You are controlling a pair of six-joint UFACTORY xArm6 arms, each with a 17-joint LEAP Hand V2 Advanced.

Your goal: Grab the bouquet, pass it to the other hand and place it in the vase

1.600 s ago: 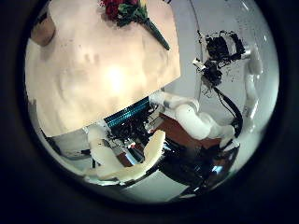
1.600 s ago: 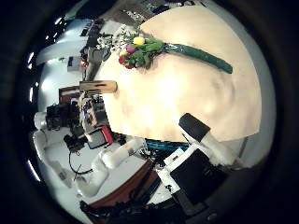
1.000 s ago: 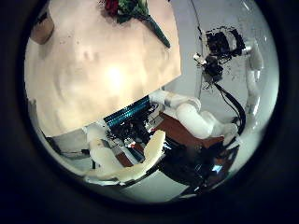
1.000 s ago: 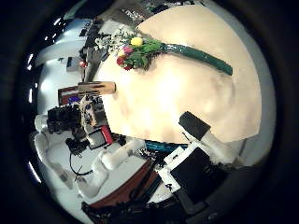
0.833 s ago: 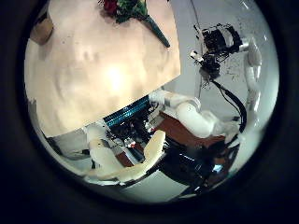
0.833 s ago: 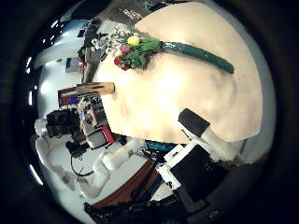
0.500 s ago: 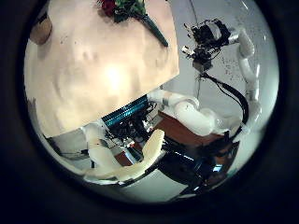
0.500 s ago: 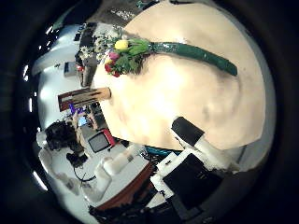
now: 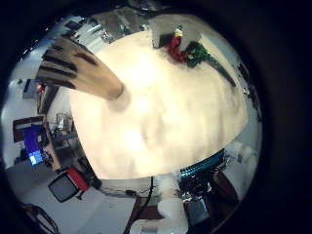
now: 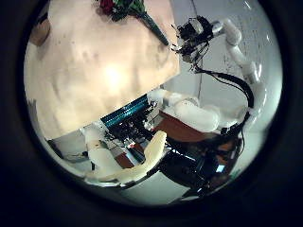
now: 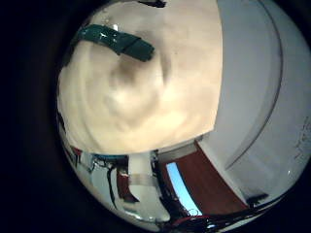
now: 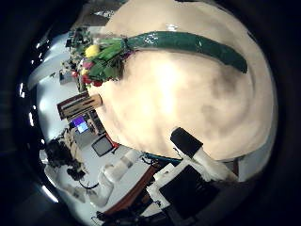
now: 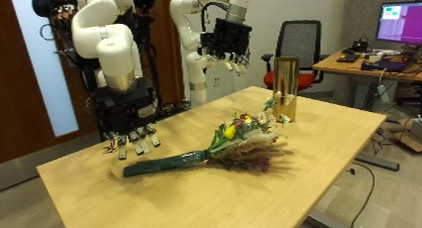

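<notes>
Bouquet (image 11: 115, 42) cut short — only its green wrapped stem in the right little-finger palm view

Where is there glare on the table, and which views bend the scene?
Both left palm views and the right thumb side palm view show a bright washed-out patch on the table; all four palm views curve it inside a dark round border; the outside view is straight and evenly lit, with the bouquet and vase clear.
</notes>
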